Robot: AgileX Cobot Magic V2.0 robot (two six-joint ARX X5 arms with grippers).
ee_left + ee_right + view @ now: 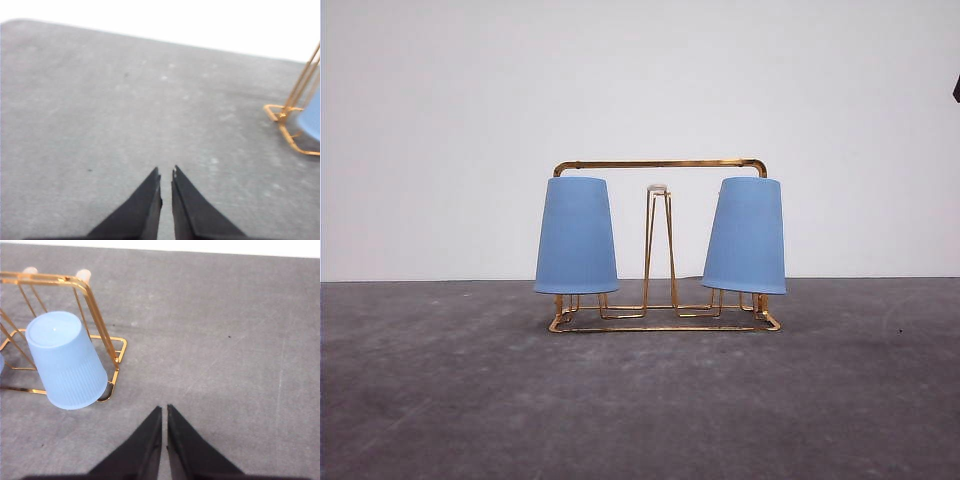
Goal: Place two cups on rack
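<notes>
- Listing first the rack [660, 245]: we find a gold wire stand on the grey table [440, 400], near its middle, with an arched frame and one white-tipped prong loop bare at its centre.
- Left cup [577, 236]: light blue, upside down over a prong, nearly upright.
- Right cup [745, 237]: same make, also inverted on the rack, leaning slightly, its rim just above the wire base.
- Handling: we judge both cups light, thin and fairly stiff plastic; the fine ribbing should give some purchase, yet the tapered wall could slip under a hard squeeze. We would take hold across the mid-wall, not the flared rim. The rack looks light enough to shift if knocked.
- Left gripper [166, 173]: fingers drawn almost together, holding nothing, poised over bare table with the rack's corner well off to one side.
- Right gripper [164, 410]: likewise nearly closed and empty, near the rack's end and apart from the cup there.
- Progress: we judge both cups placed.
</notes>
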